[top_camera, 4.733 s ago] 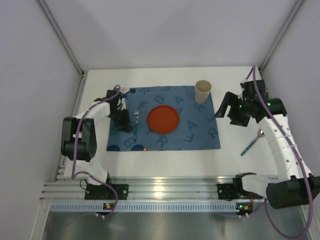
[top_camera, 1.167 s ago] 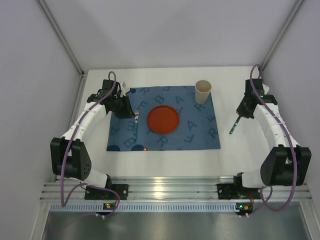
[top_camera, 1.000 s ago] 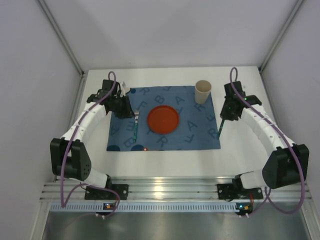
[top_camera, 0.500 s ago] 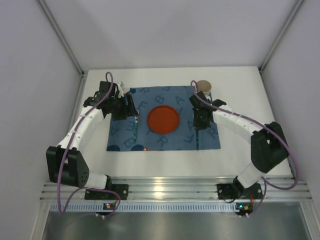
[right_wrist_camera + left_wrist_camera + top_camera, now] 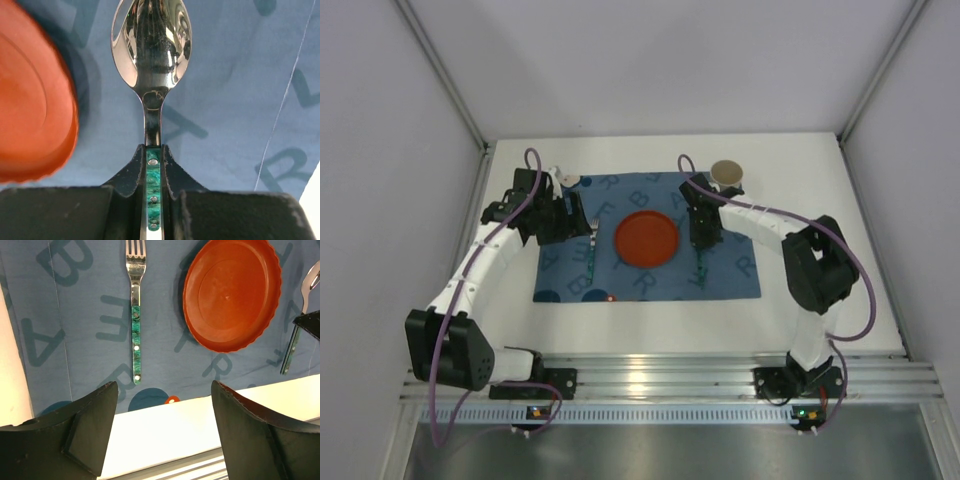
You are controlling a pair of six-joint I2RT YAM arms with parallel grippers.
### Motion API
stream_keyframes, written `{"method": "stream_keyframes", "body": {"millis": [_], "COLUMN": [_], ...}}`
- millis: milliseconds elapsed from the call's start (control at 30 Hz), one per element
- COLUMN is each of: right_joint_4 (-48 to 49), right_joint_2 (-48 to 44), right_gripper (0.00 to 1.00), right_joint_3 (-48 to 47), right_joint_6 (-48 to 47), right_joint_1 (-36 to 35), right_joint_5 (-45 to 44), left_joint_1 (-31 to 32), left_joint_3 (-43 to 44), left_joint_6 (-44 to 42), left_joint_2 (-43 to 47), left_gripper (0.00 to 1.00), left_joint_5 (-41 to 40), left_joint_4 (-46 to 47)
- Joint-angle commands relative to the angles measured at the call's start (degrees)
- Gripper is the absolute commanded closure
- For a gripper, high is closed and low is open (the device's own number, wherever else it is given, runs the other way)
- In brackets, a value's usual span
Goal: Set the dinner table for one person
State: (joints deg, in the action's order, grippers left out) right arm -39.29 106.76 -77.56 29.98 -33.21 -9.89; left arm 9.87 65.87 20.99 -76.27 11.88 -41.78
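Clamping green-handled spoon (image 5: 151, 45), right pincer (image 5: 152, 155) hanging just right of orange plate (image 5: 646, 239); left pincer (image 5: 162, 387) gaping empty beside fork (image 5: 135, 315).

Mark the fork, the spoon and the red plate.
fork (image 5: 134, 320): left wrist view, on its green handle.
spoon (image 5: 152, 114): right wrist view, on its neck below the bowl.
red plate (image 5: 227, 292): left wrist view, on its bare centre.

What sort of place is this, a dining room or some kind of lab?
Probably a lab test booth: robot arms bolted to an aluminium rail, bare walls around the table, one staged plate on a mat.
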Motion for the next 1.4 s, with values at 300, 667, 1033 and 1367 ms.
{"method": "stream_keyframes", "body": {"millis": [300,667,1033,1367], "right_joint_4": [-3.25,-3.86,-7.55,-1.94], "right_joint_2": [5.91,6.36,-5.32,-32.62], "right_gripper": [1.00,0.53,0.51,0.32], "right_joint_3": [-8.84,-9.97,-12.00,-1.29], "right_joint_6": [0.61,-0.09,-0.97,-8.35], "right_joint_1": [0.43,0.69,0.60,-0.10], "right_joint_5": [-8.47,-8.66,-7.25,2.24], "left_joint_1": [0.06,0.06,0.06,0.41], "left_joint_3": [0.05,0.93,1.28,3.92], "left_joint_6": [-0.95,-0.87,1.41,5.11], "left_joint_2": [1.56,0.77,-0.28,-2.92], "left_gripper": [0.22,0.22,0.22,0.21], "left_joint_5": [-1.95,-2.39,-2.83,0.43], "left_joint_4": [-1.46,-2.08,-0.76,1.36]}}
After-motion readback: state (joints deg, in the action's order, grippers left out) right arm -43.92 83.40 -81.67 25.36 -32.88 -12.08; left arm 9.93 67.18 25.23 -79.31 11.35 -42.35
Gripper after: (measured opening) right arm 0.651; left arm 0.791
